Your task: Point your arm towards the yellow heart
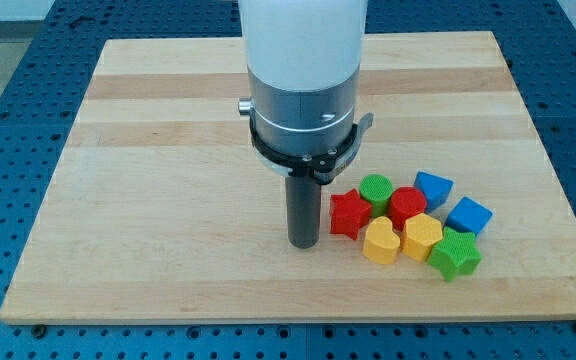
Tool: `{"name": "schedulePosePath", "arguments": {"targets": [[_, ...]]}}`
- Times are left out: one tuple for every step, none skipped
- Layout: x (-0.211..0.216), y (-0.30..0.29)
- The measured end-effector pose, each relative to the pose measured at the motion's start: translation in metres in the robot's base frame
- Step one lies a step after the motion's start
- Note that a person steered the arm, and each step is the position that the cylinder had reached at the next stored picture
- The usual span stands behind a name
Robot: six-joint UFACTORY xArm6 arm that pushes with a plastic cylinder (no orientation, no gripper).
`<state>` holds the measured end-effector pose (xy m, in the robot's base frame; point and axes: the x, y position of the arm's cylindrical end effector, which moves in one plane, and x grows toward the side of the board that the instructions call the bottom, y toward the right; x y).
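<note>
The yellow heart (380,241) lies on the wooden board (168,200) at the view's lower right, in a tight cluster of blocks. My tip (303,243) rests on the board just left of the cluster, a short gap from the red star (348,214) and left of the yellow heart. A yellow hexagon (421,236) sits right of the heart. A green star (455,255) is at the cluster's lower right.
The cluster also holds a green cylinder (375,189), a red cylinder (406,206), a blue block (433,187) and a blue cube (468,215). The board's bottom edge runs just below the cluster. The arm's white body (303,60) hides the board's top middle.
</note>
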<state>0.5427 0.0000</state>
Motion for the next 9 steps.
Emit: {"name": "schedulePosePath", "arguments": {"targets": [[0.0, 0.002], [0.001, 0.002], [0.022, -0.009], [0.034, -0.011], [0.049, 0.036], [0.066, 0.066], [0.076, 0.067], [0.075, 0.076], [0.074, 0.076]]}}
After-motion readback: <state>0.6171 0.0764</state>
